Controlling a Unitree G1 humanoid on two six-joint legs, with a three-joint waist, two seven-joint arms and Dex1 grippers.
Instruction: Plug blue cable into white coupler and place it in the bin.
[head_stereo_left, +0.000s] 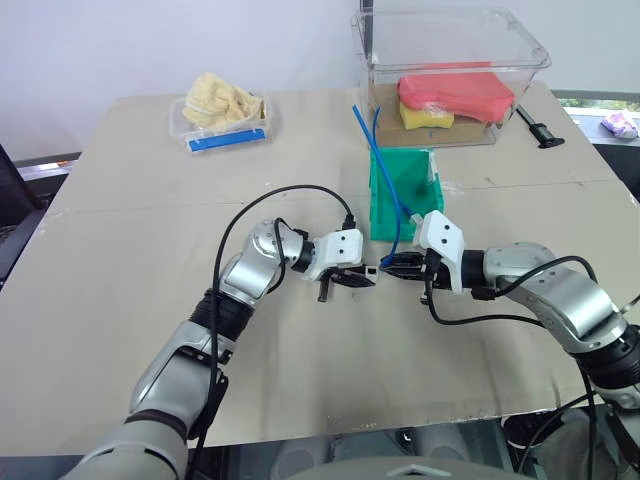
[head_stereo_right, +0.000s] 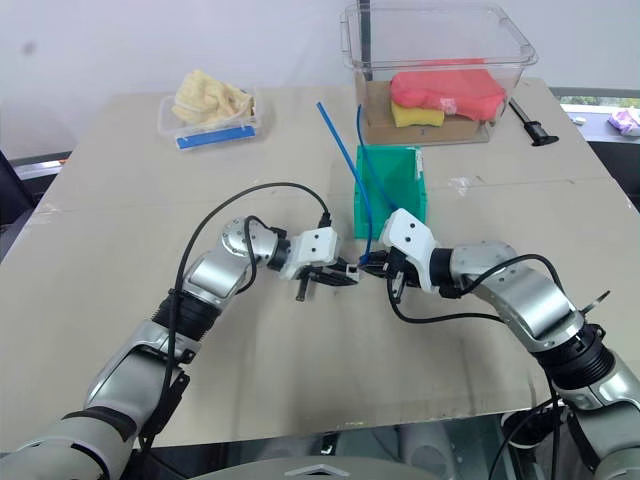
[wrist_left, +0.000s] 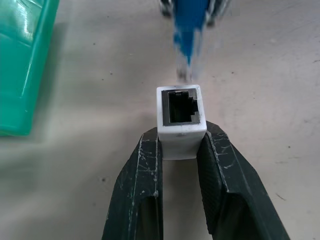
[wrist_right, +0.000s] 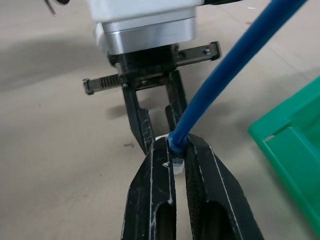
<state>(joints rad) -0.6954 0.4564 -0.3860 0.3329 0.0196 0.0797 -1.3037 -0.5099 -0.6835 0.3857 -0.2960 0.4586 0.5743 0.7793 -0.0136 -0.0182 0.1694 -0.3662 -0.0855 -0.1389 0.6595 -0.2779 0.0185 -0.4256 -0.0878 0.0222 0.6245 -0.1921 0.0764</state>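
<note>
Flat beige table (head_stereo_left: 150, 330) carries the small green open-top plastic bin (head_stereo_left: 400, 190) mid-table; behind the bin sits a large clear plastic tub (head_stereo_left: 450, 60) with red and yellow pads inside, and off to the bin's far left a shallow clear tray (head_stereo_left: 222, 128) with yellow cloth. Just in front of the bin the two grippers meet tip to tip: left gripper (wrist_left: 181, 150) clamped on the tiny white plastic coupler (wrist_left: 181, 122), dark socket facing up. Right gripper (wrist_right: 177, 155) pinched on the plug end of the thin bright blue cable (wrist_right: 225, 70), plug right at the socket mouth, cable running back up over the bin.
</note>
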